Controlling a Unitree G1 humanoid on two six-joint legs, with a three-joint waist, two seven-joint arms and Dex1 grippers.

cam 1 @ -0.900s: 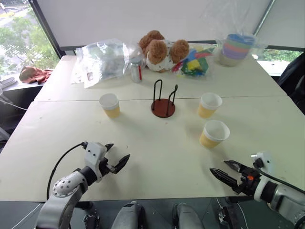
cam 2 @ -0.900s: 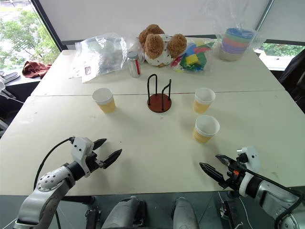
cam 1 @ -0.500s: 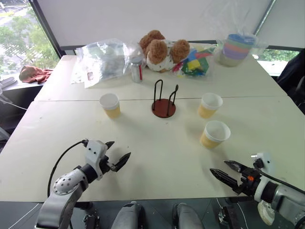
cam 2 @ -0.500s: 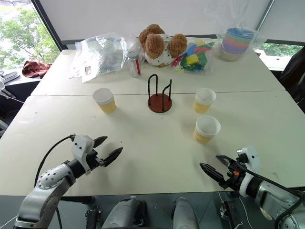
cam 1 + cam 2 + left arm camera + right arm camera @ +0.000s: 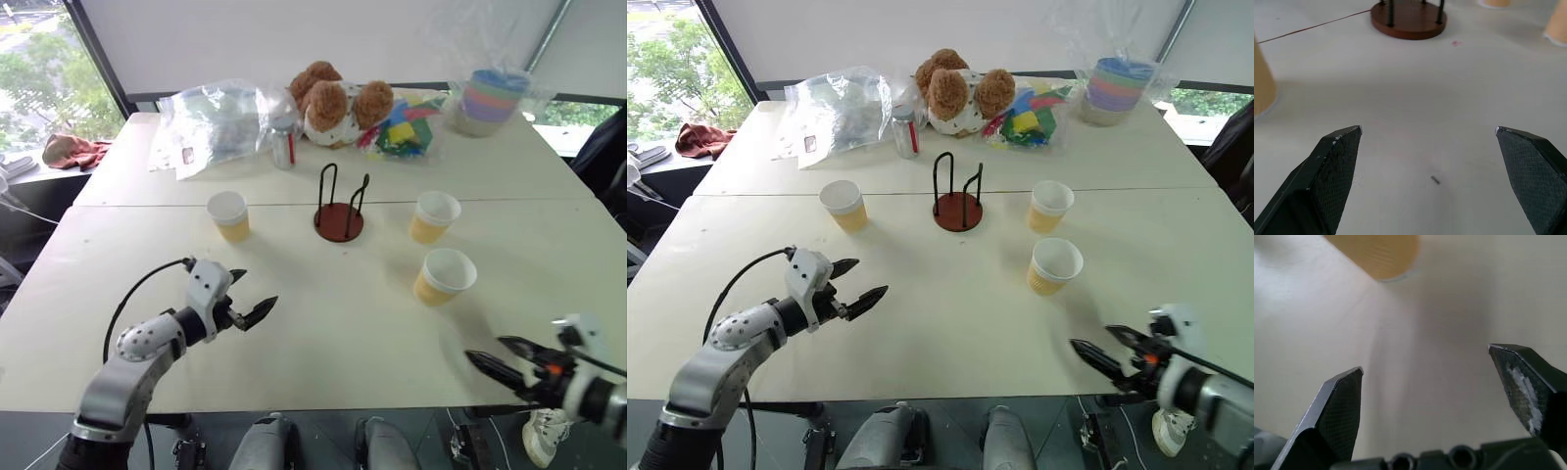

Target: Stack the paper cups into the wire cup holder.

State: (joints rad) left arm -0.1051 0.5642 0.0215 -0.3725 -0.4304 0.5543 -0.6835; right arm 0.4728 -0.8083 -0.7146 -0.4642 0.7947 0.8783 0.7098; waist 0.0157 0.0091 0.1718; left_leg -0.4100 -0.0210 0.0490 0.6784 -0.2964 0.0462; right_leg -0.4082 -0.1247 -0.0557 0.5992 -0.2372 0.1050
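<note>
- wire cup holder [image 5: 339, 217]: upright at mid tabletop [image 5: 323, 323], empty; its central spot looks reachable from either arm.
- paper cups: three, all upright, rim up, none stacked. left cup [image 5: 229, 215] left of the holder; right cup [image 5: 433, 216] right of it; near cup [image 5: 443, 276] nearer, on the right.
- left gripper [image 5: 252, 298]: jaws wide apart, empty, over bare tabletop, near of the left cup.
- right gripper [image 5: 507, 358]: jaws apart, empty, near edge, aimed toward the near cup.
- far edge: plastic bags [image 5: 211, 122], stuffed toy [image 5: 338, 102], small bottle [image 5: 283, 146].
- writing: none legible.
</note>
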